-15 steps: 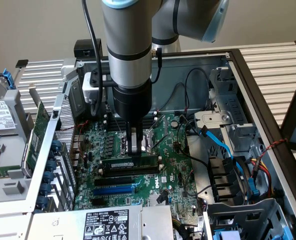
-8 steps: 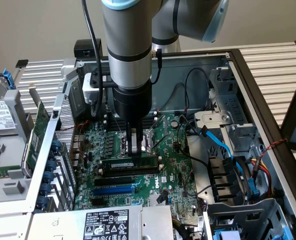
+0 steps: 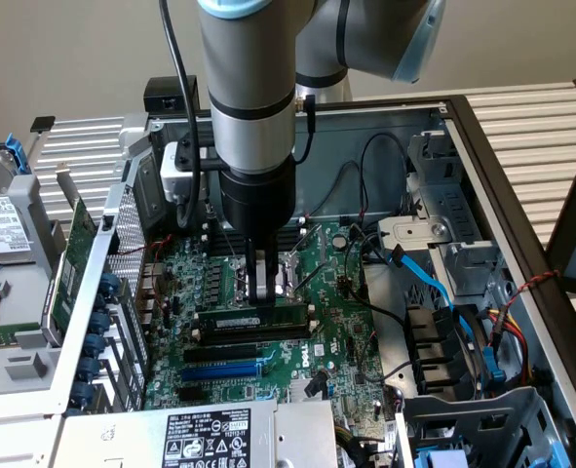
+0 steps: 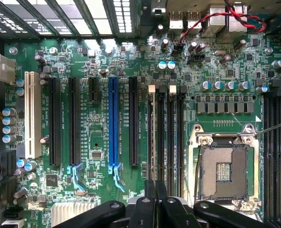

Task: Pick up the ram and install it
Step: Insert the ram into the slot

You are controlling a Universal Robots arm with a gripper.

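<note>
The ram (image 3: 268,317) is a long thin dark stick with a white label strip. It stands on edge in a black slot of the green motherboard (image 3: 336,331), just in front of the processor socket. My gripper (image 3: 260,295) hangs straight down over it, its two black fingers shut on the stick's upper edge about at its middle. In the wrist view the ram (image 4: 153,133) appears edge-on as a thin line among the black memory slots. It runs out from between the tips of the gripper (image 4: 155,187).
An upright green expansion card (image 3: 73,263) stands at the exterior view's left by the case wall. A blue slot (image 3: 219,371) and black slots lie in front of the ram. The processor socket (image 4: 224,166) is beside the memory slots. Blue cables (image 3: 434,283) and drive bays crowd the right.
</note>
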